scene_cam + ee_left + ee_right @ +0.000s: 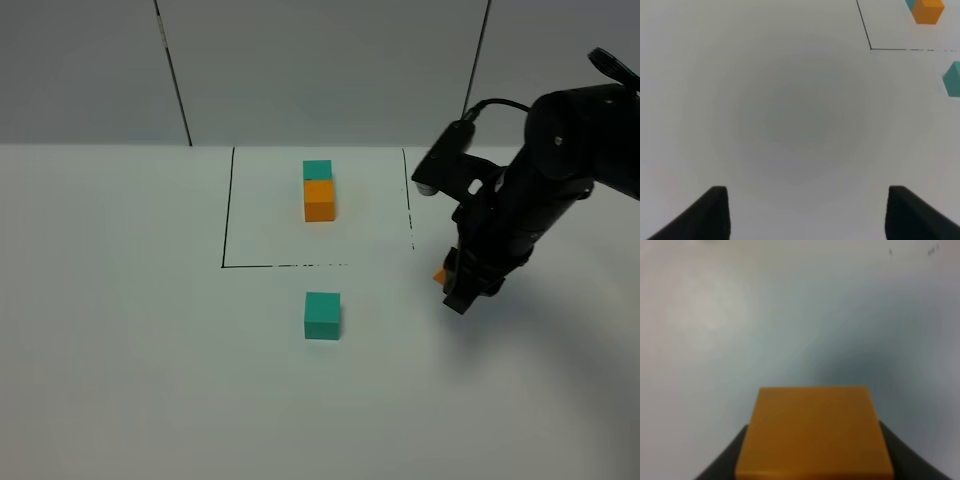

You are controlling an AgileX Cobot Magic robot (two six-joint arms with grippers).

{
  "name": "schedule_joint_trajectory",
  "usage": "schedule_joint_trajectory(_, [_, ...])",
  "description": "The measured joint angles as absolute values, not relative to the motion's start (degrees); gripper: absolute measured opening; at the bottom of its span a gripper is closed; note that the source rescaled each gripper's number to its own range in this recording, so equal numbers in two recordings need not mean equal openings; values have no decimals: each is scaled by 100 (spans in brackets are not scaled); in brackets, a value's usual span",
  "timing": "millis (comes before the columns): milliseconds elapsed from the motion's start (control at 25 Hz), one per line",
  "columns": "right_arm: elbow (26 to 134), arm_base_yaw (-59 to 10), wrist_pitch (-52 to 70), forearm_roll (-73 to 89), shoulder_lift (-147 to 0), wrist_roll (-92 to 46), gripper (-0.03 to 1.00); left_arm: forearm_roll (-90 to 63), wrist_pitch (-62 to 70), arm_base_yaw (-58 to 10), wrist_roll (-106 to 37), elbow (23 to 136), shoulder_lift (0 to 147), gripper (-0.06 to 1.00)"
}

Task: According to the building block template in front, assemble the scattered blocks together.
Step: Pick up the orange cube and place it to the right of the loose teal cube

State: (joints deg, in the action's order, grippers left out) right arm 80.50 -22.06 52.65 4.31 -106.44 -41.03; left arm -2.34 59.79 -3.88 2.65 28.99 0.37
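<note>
Right arm [530,190] angled steeply down, tool [455,290] clamped on orange cube [812,435] (just outside the black outline [409,200])

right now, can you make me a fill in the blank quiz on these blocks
The loose cube in the shut right gripper is ____ in colour.
The left gripper holds ____.
The black outline frames ____ cubes, the template.
The teal cube on the table lies ____ that outline.
Missing words: orange; nothing; two; outside.
</note>
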Motion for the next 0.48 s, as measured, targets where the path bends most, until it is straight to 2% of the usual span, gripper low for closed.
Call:
schedule_joint_trajectory(240, [8901, -2490, 6308, 205, -11454, -4196, 0, -234, 5979, -388, 259, 2899, 37, 40])
schedule_joint_trajectory(480, [9149, -2601, 6379, 0, -11900, -4406, 0, -234, 5979, -388, 259, 2899, 37, 40])
